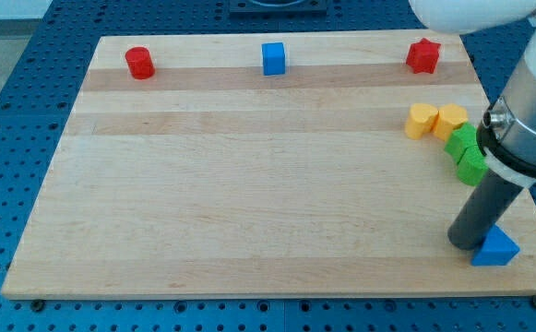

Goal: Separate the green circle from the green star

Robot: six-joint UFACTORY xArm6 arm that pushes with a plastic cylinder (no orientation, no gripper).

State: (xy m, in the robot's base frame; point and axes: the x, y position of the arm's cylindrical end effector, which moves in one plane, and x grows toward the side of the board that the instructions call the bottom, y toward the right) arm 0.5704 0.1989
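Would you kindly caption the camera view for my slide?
My tip rests beside the blue triangle, below two touching green blocks near the board's right edge.

Entering from the view's upper right as a bulky white and grey arm, narrowing past a silver collar into a straight dark rod [491,205]. Slanting down and toward the view's left, with my tip [464,243] sitting low on the view's right side, close to the bottom edge. Showing only the rod and the housing above it, the rest of the arm being cut off by the frame's right and top edges.
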